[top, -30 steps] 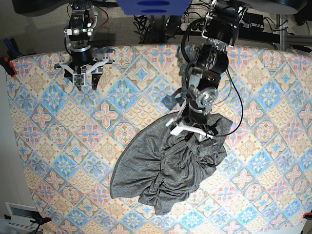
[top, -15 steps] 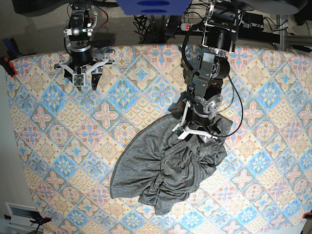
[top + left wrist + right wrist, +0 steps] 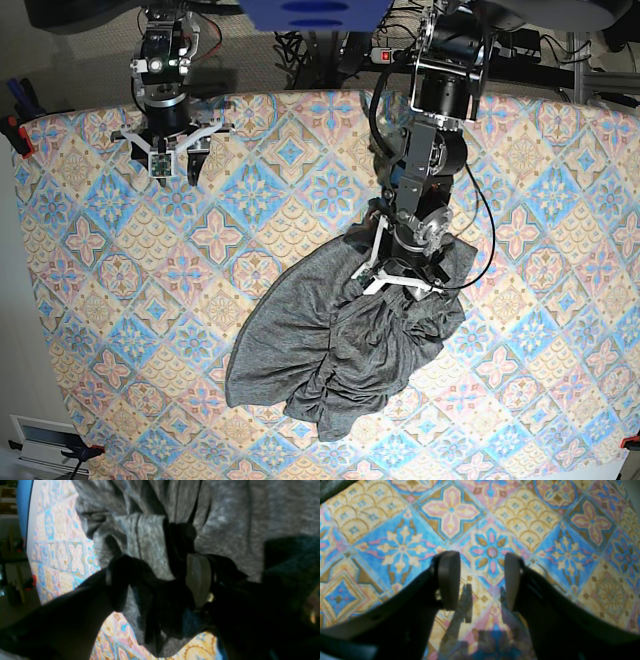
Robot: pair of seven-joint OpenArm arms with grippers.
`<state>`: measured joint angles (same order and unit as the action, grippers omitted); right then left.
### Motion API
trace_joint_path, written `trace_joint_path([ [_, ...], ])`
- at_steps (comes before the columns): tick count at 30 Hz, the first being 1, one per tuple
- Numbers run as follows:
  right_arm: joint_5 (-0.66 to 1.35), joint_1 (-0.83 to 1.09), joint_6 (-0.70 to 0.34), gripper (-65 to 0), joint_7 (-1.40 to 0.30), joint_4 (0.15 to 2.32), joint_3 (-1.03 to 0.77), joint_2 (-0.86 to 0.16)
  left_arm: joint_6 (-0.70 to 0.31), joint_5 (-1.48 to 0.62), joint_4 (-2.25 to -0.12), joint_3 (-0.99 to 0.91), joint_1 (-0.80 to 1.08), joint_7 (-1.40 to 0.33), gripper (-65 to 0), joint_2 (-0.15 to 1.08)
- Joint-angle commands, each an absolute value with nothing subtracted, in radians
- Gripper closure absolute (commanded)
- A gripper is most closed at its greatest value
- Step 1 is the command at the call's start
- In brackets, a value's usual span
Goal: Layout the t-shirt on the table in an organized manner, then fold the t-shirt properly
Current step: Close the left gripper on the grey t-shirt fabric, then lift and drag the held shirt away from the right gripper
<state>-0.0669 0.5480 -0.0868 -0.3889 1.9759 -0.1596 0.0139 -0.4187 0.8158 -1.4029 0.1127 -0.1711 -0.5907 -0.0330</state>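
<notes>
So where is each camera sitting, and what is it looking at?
Base: high above, looking down at the pastel tile-pattern table, the crumpled dark-grey t-shirt and both arms.
Left wrist: on the left gripper, looking past its fingers at grey cloth.
Right wrist: on the right gripper, facing bare tiles, jaws open.
Shared: base and left wrist both show the shirt; all show the table.

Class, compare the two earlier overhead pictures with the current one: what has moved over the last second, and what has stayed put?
The left gripper has moved down the image onto the t-shirt, its wrist turning; its jaws stand open, with bunched fabric between them in the wrist view, nothing clamped. The t-shirt's crumpled heap barely changed on the table. The right gripper stayed open over bare cloth near the far edge.
</notes>
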Motion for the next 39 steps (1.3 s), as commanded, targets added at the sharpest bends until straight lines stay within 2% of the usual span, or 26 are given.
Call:
trace_joint_path([
  [1, -0.062, 0.549, -0.085, -26.8, -0.364, 1.994, -0.162, 0.01, -0.406, 0.803, -1.428, 0.11, -0.208, -0.573, -34.8, -0.042],
  [6, -0.062, 0.549, -0.085, -26.8, -0.364, 1.994, -0.162, 0.01, -0.381, 0.794, -1.426, 0.047, -0.223, -0.573, -34.8, -0.042],
  [16, -0.062, 0.553, -0.085, -26.8, -0.364, 1.994, -0.162, 0.01, -0.378, 0.733, -1.34, 0.045, -0.237, -0.573, -33.4, -0.016],
  [19, -0.062, 0.555, -0.085, -26.8, -0.364, 1.994, -0.165, 0.01, -0.378, 0.685, -1.297, 0.044, -0.266, -0.581, -26.1, -0.013],
  [25, -0.062, 0.567, -0.085, -26.8, -0.364, 1.994, -0.168, 0.01, -0.377, 0.685, -1.253, -0.093, -0.32, -0.584, -4.1, -0.047],
  [27, -0.062, 0.581, -0.085, -26.8, -0.364, 1.994, -0.163, 0.01, -0.377, 0.71, -1.259, -0.117, -0.332, -0.595, -2.7, -0.064],
  [31, -0.062, 0.581, -0.085, -26.8, -0.364, 1.994, -0.163, 0.01, -0.386, 0.759, -1.363, -0.097, -0.325, -0.636, -2.9, -0.093],
  [39, -0.062, 0.576, -0.085, -26.8, -0.364, 1.994, -0.163, 0.01, -0.387, 0.759, -1.802, 0.073, -0.277, -0.854, -2.9, -0.108],
])
